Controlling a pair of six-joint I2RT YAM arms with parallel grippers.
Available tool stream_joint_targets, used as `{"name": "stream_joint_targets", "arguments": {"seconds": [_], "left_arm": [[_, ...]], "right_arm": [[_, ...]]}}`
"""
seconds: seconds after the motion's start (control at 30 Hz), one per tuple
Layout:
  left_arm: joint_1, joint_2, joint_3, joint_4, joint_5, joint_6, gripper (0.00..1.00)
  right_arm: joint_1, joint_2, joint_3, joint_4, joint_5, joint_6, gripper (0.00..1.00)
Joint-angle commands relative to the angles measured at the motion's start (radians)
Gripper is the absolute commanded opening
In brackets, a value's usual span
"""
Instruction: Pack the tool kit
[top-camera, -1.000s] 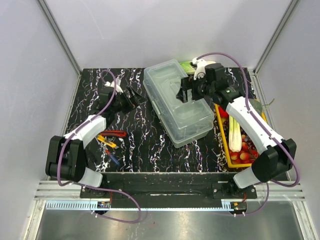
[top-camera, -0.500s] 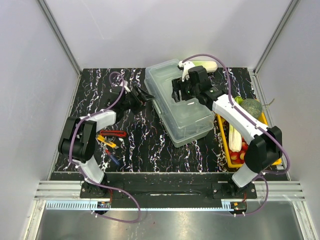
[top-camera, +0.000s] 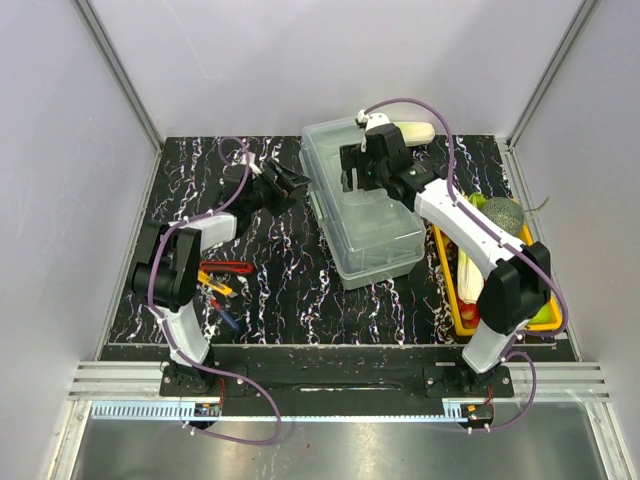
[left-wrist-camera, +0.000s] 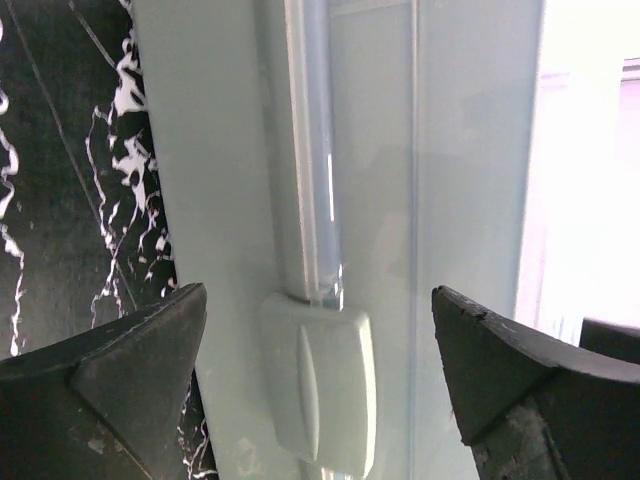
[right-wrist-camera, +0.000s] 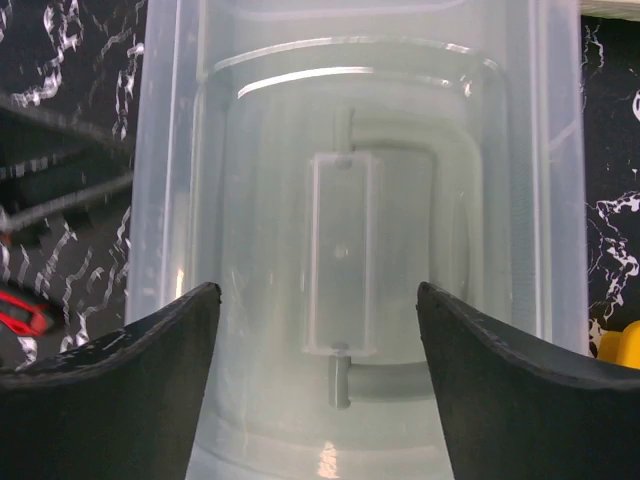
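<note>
We saw the box (top-camera: 372, 225) lying slantwise with its lid down in the upper middle of the top view, on the black marbled table (top-camera: 290, 290). The right gripper (top-camera: 357, 183) hung over the upper part of the lid, its arm reaching in from the lower right. In the right wrist view its two fingers (right-wrist-camera: 130, 370) stood wide apart at the lower corners, released. The clear handle (right-wrist-camera: 340, 270) lay flat on the lid in the middle of the frame, between them; we could not tell whether the tips touched the lid. The left gripper (top-camera: 295, 185) sat just beside the box's left long side, left of centre in the upper part of the top view. In the left wrist view its fingers (left-wrist-camera: 120, 380) were spread too, holding nothing. The pale latch (left-wrist-camera: 322, 385) showed low in the middle of that frame on the box wall, between them, with a strip of table down the left edge. Whether either finger touched the box we could not tell. Small tools (top-camera: 222, 280), one red and others yellow and blue, lay loose on the table in the lower left of the top view, well apart from the box. A yellow tray (top-camera: 443, 270) stood at the right edge, just beside the box, with a green melon (top-camera: 503, 213) at its upper end, and a long pale vegetable (top-camera: 412, 132) lay behind the box at the top
</note>
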Motion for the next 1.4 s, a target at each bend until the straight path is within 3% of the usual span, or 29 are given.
{"name": "stream_joint_targets", "arguments": {"seconds": [0.0,0.17,0.3,0.5,0.83,1.13,1.37], "left_arm": [[0.016,-0.085,-0.154,0.297,0.030,-0.227,0.99],[0.005,-0.046,-0.211,0.489,0.063,-0.344,0.99],[-0.001,0.012,-0.287,0.810,0.050,-0.474,0.99],[-0.027,0.109,-0.316,1.022,0.021,-0.514,0.99],[-0.070,0.154,-0.360,1.114,-0.026,-0.497,0.99],[-0.079,0.224,-0.290,1.183,0.007,-0.487,0.99],[-0.080,0.209,-0.282,1.240,0.049,-0.464,0.99]], "right_arm": [[0.007,0.032,0.202,-0.141,0.079,0.153,0.88],[0.002,0.049,0.313,-0.229,0.065,0.187,0.99],[-0.022,0.046,0.342,-0.270,-0.034,0.227,0.99],[-0.059,0.014,0.269,-0.272,-0.099,0.236,1.00],[-0.101,-0.036,0.177,-0.271,-0.111,0.236,0.99],[-0.122,-0.078,0.118,-0.289,-0.113,0.170,1.00],[-0.124,-0.115,0.000,-0.272,0.071,0.043,1.00]]}}
